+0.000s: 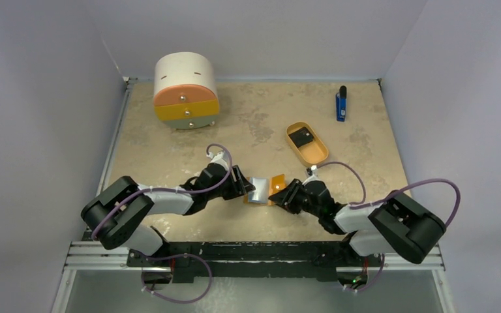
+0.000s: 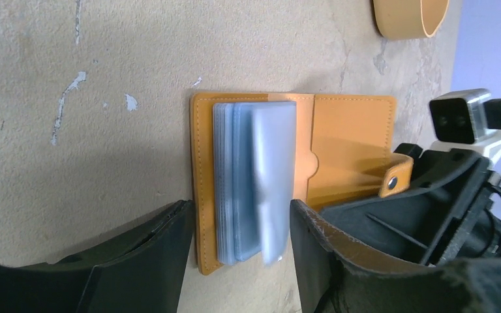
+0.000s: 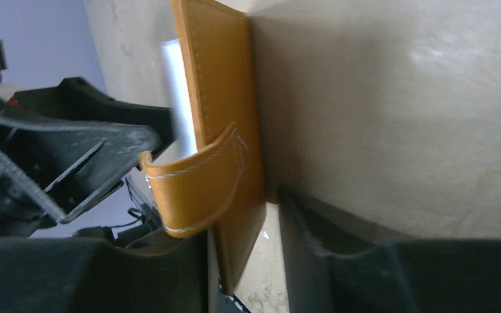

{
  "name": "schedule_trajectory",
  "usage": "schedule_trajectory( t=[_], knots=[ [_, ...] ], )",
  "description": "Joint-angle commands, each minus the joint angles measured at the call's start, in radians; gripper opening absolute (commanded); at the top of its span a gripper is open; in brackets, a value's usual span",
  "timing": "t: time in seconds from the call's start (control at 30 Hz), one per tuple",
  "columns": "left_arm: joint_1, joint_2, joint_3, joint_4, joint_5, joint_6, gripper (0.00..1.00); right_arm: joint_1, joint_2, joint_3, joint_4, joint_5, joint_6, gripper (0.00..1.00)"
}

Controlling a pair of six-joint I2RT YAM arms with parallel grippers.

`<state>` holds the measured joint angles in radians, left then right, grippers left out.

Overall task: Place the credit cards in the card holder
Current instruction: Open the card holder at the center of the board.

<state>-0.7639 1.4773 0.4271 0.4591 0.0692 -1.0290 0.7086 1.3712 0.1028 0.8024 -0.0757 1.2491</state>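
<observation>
**A:** From above, where is the card holder point(image 1: 265, 190)?

**B:** It lies open at mid-table point(image 1: 169, 150), close to the near edge, with its long axis running along that edge. The left gripper point(image 1: 242, 184) is at its left half and the right gripper point(image 1: 286, 194) at its right half.

**A:** And a card?

**B:** One black credit card point(image 1: 302, 137) lies in the tan tray point(image 1: 314, 152), off toward the far right corner from the holder. The right arm is plainly the nearer one. I judge the fetch falls to it while the left steadies the holder.

**A:** What do the fingers show in the left wrist view?

**B:** The fingers point(image 2: 147, 251) are spread to either side of the grey-blue sleeves point(image 2: 254, 182) and the left cover, with a tip at each edge. Whether they squeeze, I cannot tell. The top sleeve is blurred.

**A:** And the right wrist view?

**B:** The right cover runs between that gripper's fingers point(image 3: 365, 261), and they look loose around it. The snap strap point(image 3: 196, 189) curls over beside one finger.

**A:** So what does the next move turn on?

**B:** It turns on the card lying away and to the right of the right fingers, toward the far edge. By my reading, that gripper must draw clear of the cover before it can reach the tray. The card's own long axis is too small to make out from above.
</observation>
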Motion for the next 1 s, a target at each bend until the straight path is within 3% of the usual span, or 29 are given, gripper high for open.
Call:
schedule_trajectory(
  t=[0.0, 0.13, 0.33, 0.63, 0.83, 0.9, 0.97],
  knots=[
    [-0.005, -0.025, 0.005, -0.075, -0.027, 0.027, 0.56, 0.003, -0.041, -0.017, -0.32, 0.11, -0.101, 0.48],
    [-0.005, -0.055, 0.018, -0.119, -0.047, 0.047, 0.56, 0.004, -0.237, 0.042, -0.569, 0.157, -0.128, 0.6],
    [-0.005, -0.068, 0.034, -0.148, -0.058, 0.065, 0.56, 0.002, -0.434, 0.118, -0.797, 0.217, -0.18, 0.6],
    [-0.005, -0.075, 0.035, -0.149, -0.059, 0.064, 0.56, 0.0, -0.346, 0.254, -0.794, 0.184, -0.277, 0.59],
    [-0.005, -0.09, 0.027, -0.155, -0.056, 0.061, 0.56, -0.015, -0.283, 0.274, -0.683, 0.161, -0.278, 0.47],
    [-0.006, -0.096, 0.024, -0.158, -0.057, 0.061, 0.56, -0.018, -0.281, 0.269, -0.66, 0.165, -0.276, 0.4],
    [-0.005, -0.104, 0.023, -0.16, -0.057, 0.06, 0.56, -0.023, -0.293, 0.255, -0.642, 0.174, -0.272, 0.26]
  ],
)
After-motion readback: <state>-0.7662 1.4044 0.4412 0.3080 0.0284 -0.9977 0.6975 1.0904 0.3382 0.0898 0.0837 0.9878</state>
